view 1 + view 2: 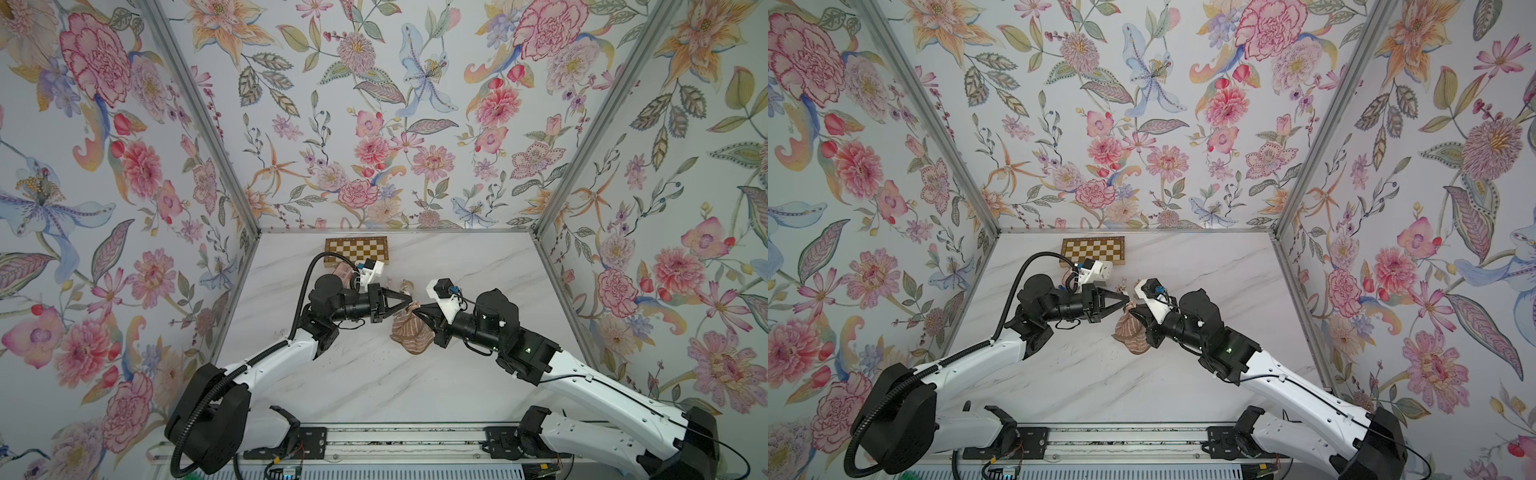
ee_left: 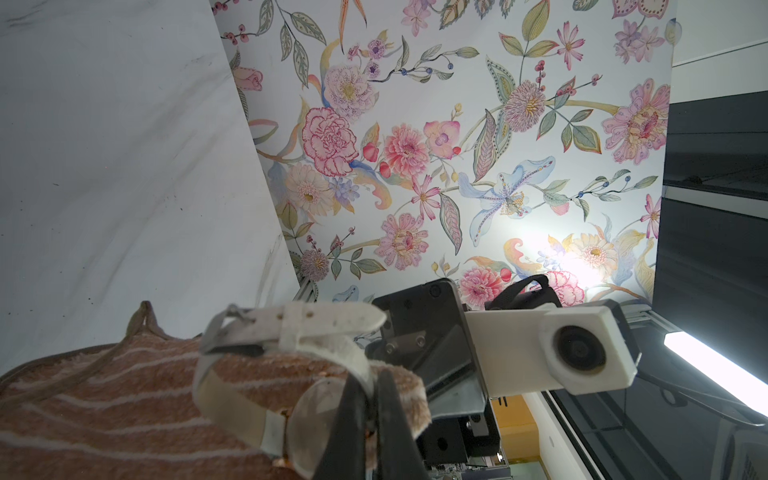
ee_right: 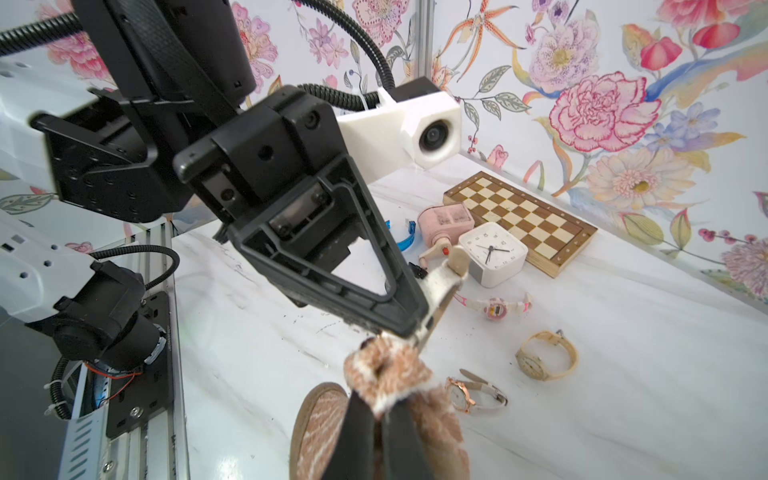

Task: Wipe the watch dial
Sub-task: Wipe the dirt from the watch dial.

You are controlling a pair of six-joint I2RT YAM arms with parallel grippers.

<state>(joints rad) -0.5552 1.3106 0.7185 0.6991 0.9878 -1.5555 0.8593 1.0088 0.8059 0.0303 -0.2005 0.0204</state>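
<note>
I had the left hand (image 2: 368,386) clamped on the light, floppy watch (image 2: 291,328) beside its fragile dial (image 2: 309,415), and the right hand (image 3: 380,409) pinching the soft cloth (image 3: 386,370).

The left arm (image 1: 266,365) and right arm (image 1: 582,374) both reach forward, wrists turned inward, bringing the left gripper (image 1: 409,301) and right gripper (image 1: 419,311) almost tip to tip. The left pinches a watch (image 2: 291,332), the right a cloth (image 3: 390,374).

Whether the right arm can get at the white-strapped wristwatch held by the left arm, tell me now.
Probably yes. The right end effector, shut on the brown striped terry cloth, sits close beside the white-strapped wristwatch in the left end effector; nothing stands between them.
</note>
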